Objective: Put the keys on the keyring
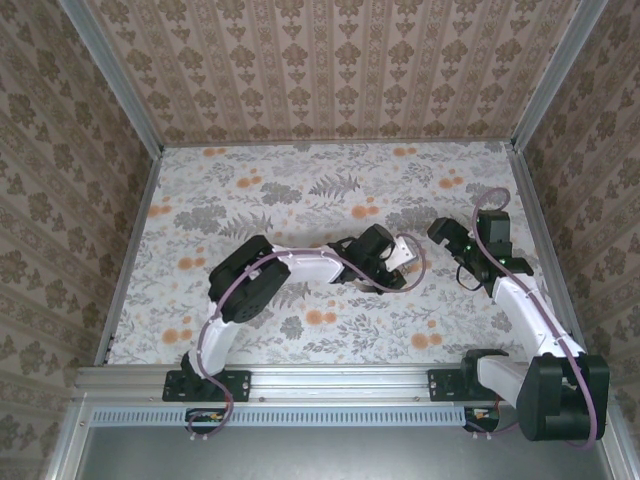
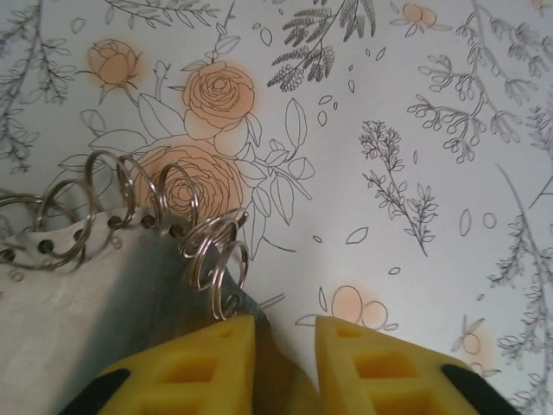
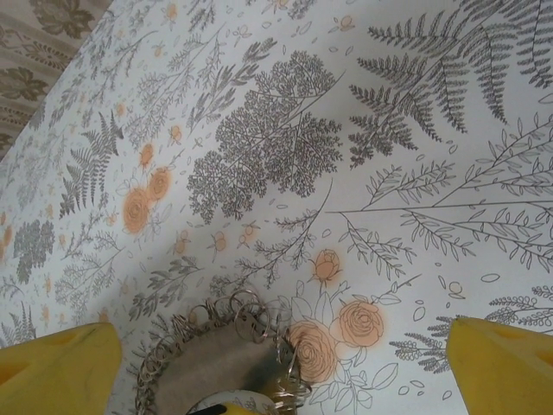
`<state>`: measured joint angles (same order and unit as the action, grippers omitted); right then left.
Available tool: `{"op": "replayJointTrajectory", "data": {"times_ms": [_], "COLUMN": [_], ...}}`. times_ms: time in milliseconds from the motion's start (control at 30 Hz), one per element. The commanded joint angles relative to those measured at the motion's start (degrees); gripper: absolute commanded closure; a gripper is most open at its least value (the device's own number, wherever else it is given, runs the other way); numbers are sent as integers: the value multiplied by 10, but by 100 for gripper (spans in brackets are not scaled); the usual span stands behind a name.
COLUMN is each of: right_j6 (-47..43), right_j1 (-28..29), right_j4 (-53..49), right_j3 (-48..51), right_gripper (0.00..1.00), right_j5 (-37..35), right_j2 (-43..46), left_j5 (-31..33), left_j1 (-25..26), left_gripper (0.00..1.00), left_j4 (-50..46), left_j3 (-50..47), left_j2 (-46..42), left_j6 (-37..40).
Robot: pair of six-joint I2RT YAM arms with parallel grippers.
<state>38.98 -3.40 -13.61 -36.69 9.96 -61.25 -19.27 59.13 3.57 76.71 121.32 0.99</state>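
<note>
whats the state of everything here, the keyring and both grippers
keyring: lying flat on the table, small split rings threaded round its rim, not gripped
left gripper: jaws a little apart, pads at the keyring's edge, nothing clamped between them
right gripper: jaws wide open, empty, over the table to the right of the keyring
</note>
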Motion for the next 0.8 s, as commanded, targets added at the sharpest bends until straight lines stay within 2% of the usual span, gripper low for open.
{"op": "replayJointTrajectory", "data": {"times_ms": [0,400,767], "right_j6": [-7,-7,-3], "right_j1": [-7,-19,-28], "right_j4": [-19,-25,-23], "right_j3": [-18,-19,-20], "right_gripper": [2,2,2], "right_j5": [12,16,24], "right_j2": [-4,-4,-15], "left_j5": [4,-69,-171], "left_j1": [-6,-42,-46], "left_gripper": [69,54,49], "left_j4": [27,8,-86], "left_j3": [-11,-6,42], "left_j2": [-51,-67,-31], "left_j6": [5,-9,17]}}
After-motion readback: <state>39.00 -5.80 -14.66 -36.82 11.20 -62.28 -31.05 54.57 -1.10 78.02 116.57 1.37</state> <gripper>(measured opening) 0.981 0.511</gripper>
